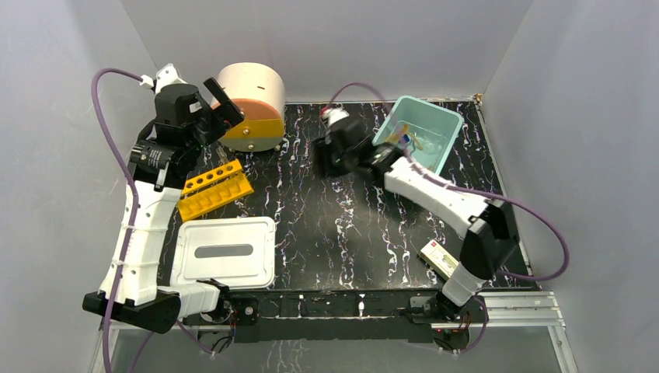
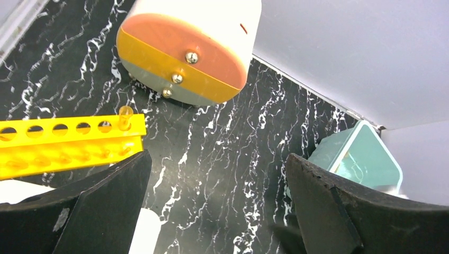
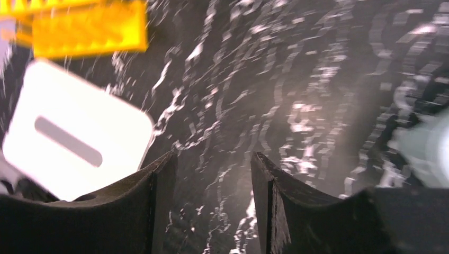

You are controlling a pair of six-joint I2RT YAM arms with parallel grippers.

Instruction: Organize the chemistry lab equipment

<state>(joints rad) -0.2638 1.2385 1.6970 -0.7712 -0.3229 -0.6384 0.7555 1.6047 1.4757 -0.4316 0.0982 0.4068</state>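
The left pincer (image 1: 225, 103) hangs high over the back left of the bench (image 1: 342, 233), its jaws spread wide with nothing between them. In its wrist view the two dark fingers (image 2: 95, 211) frame bare marbled surface. Ahead of that pincer and a little to its left stands a round drum (image 2: 185, 53) with an orange, yellow and grey face carrying three metal studs. The orange-yellow holed rack (image 2: 69, 140) lies below its left finger, with one small clear tube (image 2: 125, 116) standing in the end hole nearest the drum. Off past its right finger is a corner of the teal bin (image 2: 360, 159). The right pincer (image 1: 326, 155) reaches across mid-bench just beside that bin's near left wall, and its wrist view is smeared with blur. Its jaws stand parted and hold nothing, with the fingers (image 3: 153, 206) over bare bench. Beyond its left finger lies a white lid (image 3: 74, 137) with a grey slot, and farther out on the same side is the rack. From above, small loose items (image 1: 416, 141) sit inside the bin behind the right pincer, too small to tell apart beyond a hint of blue and yellow. A pale packet (image 1: 439, 259) lies well back from the right pincer, beside that arm's base.
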